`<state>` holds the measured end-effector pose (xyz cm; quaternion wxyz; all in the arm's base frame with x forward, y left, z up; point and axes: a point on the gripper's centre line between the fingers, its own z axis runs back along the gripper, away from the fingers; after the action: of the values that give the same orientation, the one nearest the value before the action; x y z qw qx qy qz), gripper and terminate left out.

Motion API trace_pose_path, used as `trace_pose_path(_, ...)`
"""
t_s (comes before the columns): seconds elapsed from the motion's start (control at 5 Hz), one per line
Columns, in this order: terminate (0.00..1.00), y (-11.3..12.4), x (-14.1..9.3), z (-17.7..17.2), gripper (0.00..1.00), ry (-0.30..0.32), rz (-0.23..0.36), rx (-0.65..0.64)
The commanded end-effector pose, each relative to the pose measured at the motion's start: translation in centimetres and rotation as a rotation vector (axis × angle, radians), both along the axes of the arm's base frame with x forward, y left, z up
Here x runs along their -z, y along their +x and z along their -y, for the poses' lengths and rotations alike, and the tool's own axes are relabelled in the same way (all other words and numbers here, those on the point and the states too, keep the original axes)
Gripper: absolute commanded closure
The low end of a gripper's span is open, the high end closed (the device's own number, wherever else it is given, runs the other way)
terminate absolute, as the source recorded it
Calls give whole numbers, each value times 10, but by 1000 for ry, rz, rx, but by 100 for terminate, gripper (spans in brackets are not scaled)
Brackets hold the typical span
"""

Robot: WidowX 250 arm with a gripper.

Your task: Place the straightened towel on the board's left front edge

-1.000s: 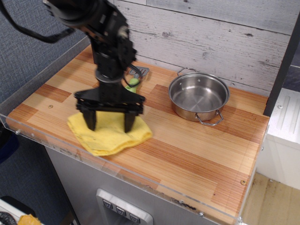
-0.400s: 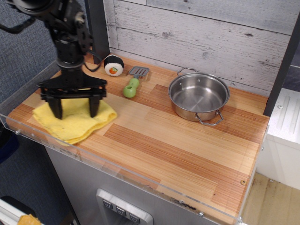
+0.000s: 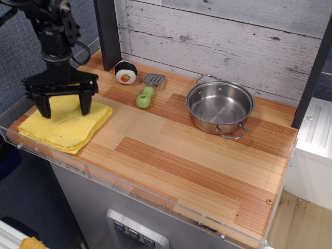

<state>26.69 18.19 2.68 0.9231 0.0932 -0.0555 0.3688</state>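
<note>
Now the towel lies at the board's left front corner, its near edge close along the clear rim and its left side close to the board's left edge. A second ago it sat well toward the middle of the front half, in line with the spatula; less than half a second ago it was partway over. So it has been dragged leftward across the wood in steps, and it now looks flat and roughly square, with its layers showing along the front edge.

The gripper stands over the towel's back half with its two fingers spread wide, tips pointing down. Whether the tips press on the cloth or hover just above it cannot be told from this view; nothing is pinched between them. The arm has travelled left with the towel through the three pictures, uncovering the sushi-like ball near the back wall.

Judged from how things lie, the placing is all but done: the towel is where the task asks. What remains is likely only to lift clear without snagging a layer. The pot sits well apart, to the right, and has not shifted.
</note>
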Motion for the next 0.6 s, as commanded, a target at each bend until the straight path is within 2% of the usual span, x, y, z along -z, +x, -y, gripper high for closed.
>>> trace_pose_path(0.0, 0, -2, -16, -8, 0, 22, 53, -20)
trace_pose_path(0.2, 0, -3, -18, 1, 0, 9, 59, -9)
trace_pose_path(0.4, 0, -4, -35, 11, 0, 13, 94, -3)
